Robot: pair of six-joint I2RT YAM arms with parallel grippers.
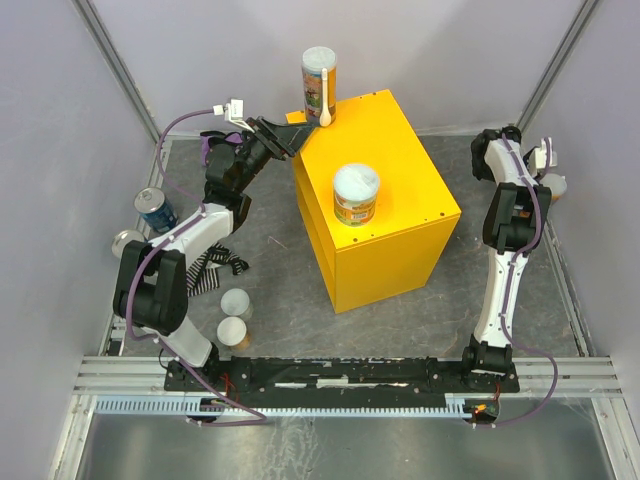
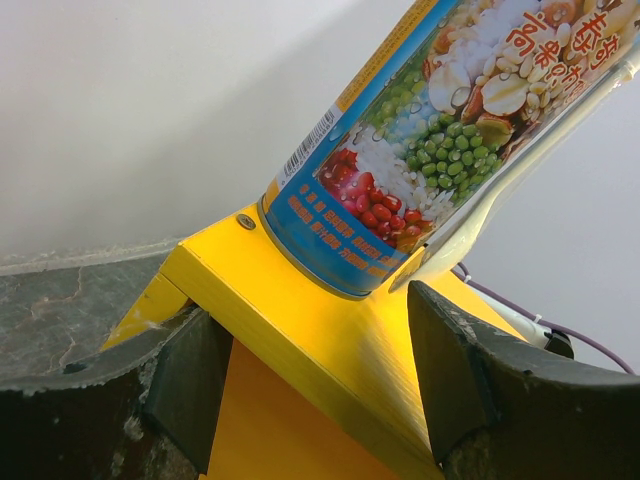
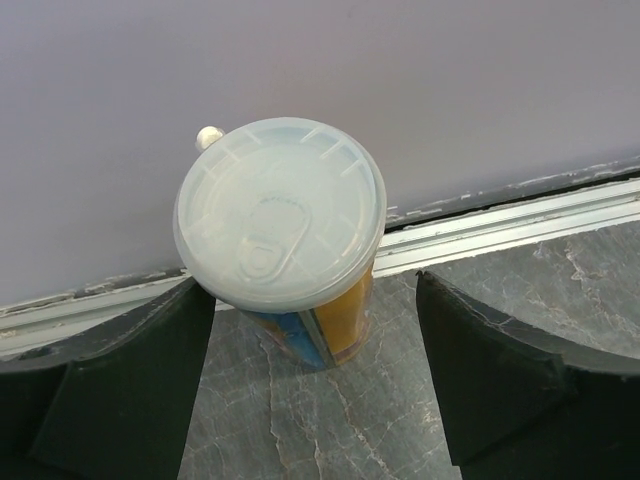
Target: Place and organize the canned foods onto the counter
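gaping left gripper by tall can, right gripper spread astride lidded can

In the middle of the frame is the big yellow counter. A tall can stands on its upper left corner, a short tub towards its front left. My left gripper is just beside that corner.

From overhead I see a crumpled black-and-white striped cloth on the left of the dark grey marbled table top. Further back, a purple scrap, possibly cloth, is mostly hidden. Pale grey walls surround the table, and a silver aluminium rail runs along the near edge
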